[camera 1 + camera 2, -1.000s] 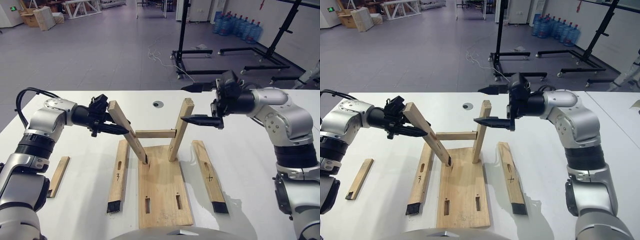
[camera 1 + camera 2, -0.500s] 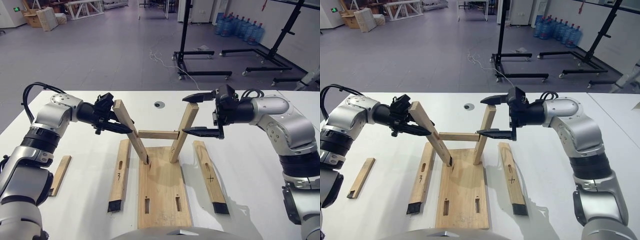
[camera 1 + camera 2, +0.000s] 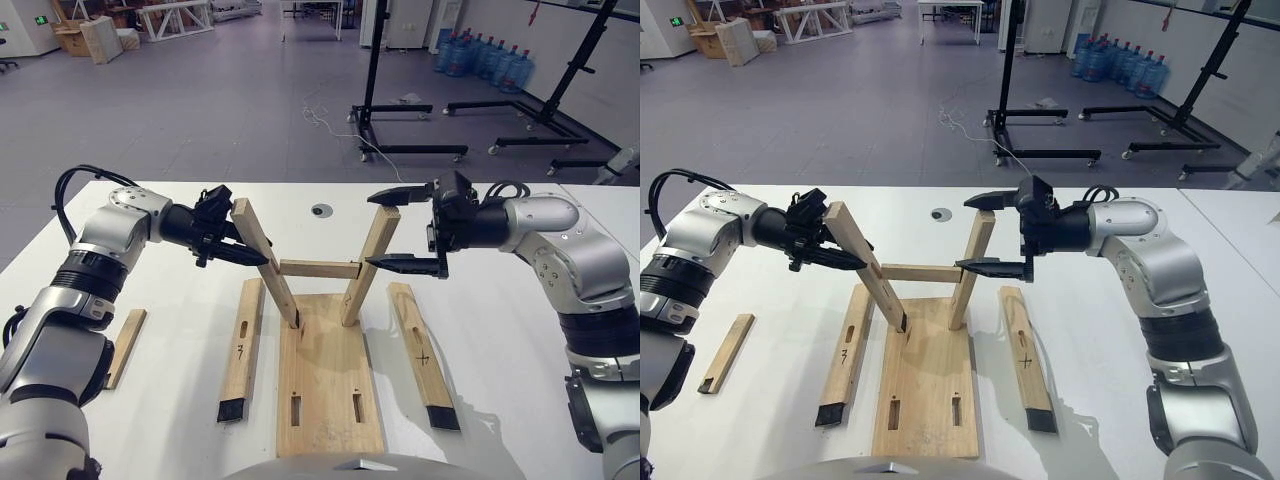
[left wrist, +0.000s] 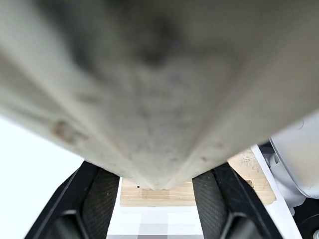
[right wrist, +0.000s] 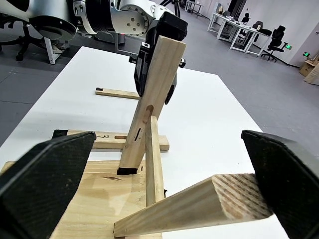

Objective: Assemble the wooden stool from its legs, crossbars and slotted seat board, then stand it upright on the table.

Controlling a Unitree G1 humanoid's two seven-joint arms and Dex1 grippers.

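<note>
The slotted seat board [image 3: 325, 400] lies flat on the white table [image 3: 500, 330]. Two legs stand in it, leaning apart: the left leg [image 3: 272, 280] and the right leg [image 3: 360, 280], joined by a crossbar [image 3: 318, 268]. My left gripper [image 3: 240, 245] is shut on the left leg near its top; up close that leg [image 4: 149, 74] sits between the black fingers [image 4: 99, 199]. My right gripper [image 3: 372, 230] is open, one finger above and one below the right leg's top end [image 5: 209, 204], apart from it.
Two more legs lie flat beside the board, one on the left [image 3: 240, 350] and one on the right [image 3: 422, 355]. A short crossbar [image 3: 125, 345] lies near the table's left edge. A round hole [image 3: 321, 210] marks the far side of the table.
My right gripper has come lower and closer, so its open fingers now straddle the right leg's top. The left gripper keeps its hold on the left leg. The head view has shifted slightly.
</note>
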